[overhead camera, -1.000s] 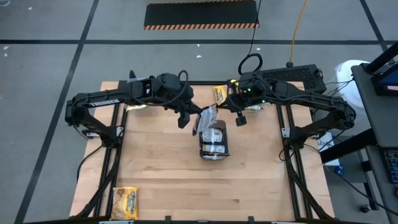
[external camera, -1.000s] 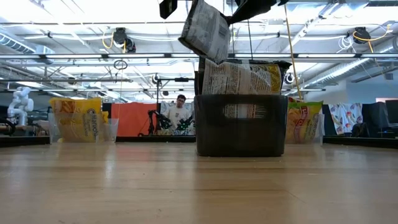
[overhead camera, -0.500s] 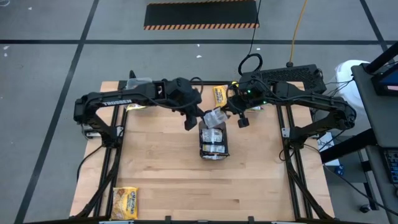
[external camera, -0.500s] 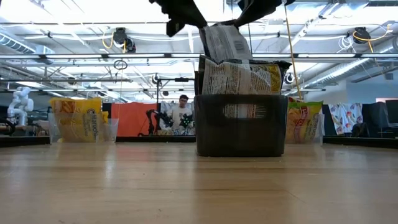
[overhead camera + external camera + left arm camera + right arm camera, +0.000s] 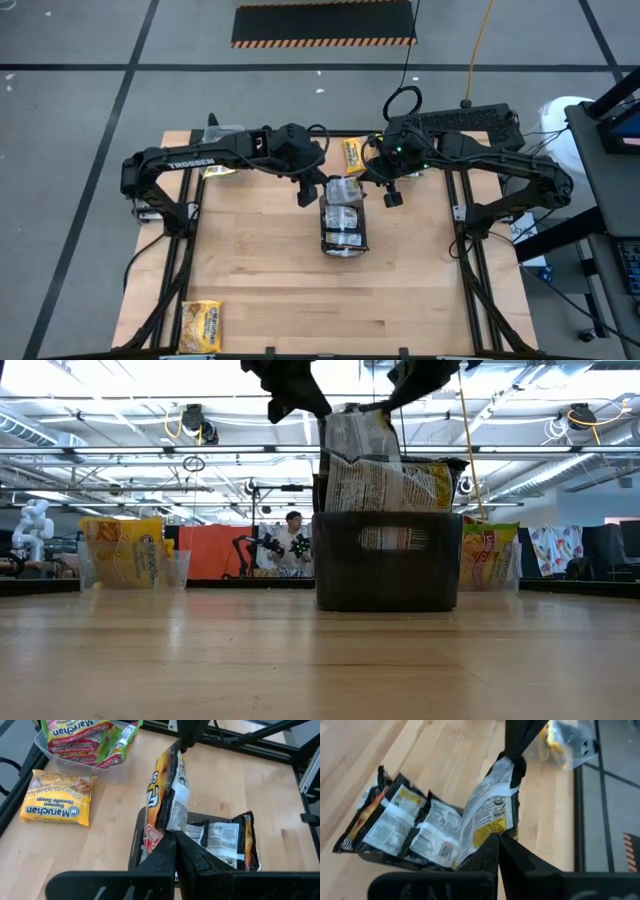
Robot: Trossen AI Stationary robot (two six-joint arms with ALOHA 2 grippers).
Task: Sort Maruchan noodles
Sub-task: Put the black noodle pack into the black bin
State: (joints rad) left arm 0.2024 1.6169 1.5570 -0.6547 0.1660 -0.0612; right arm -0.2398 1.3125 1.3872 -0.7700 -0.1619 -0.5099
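- Dark-wrapped noodle packet (image 5: pixel 343 189) stood pinched at opposite ends by both closed grippers, above the far end of the grey tray (image 5: pixel 344 243) at mid-table.
- Lowering it evenly, upright beside the packets already standing there, looked wisest.
- Left gripper (image 5: pixel 306 193) and right gripper (image 5: pixel 386 192) reached inward from the table's left and right sides, facing each other.

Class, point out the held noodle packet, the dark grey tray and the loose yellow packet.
held noodle packet (image 5: pixel 167 795), left wrist view, printed side.
dark grey tray (image 5: pixel 385 565), low view, front wall.
loose yellow packet (image 5: pixel 202 325), high view, centre.
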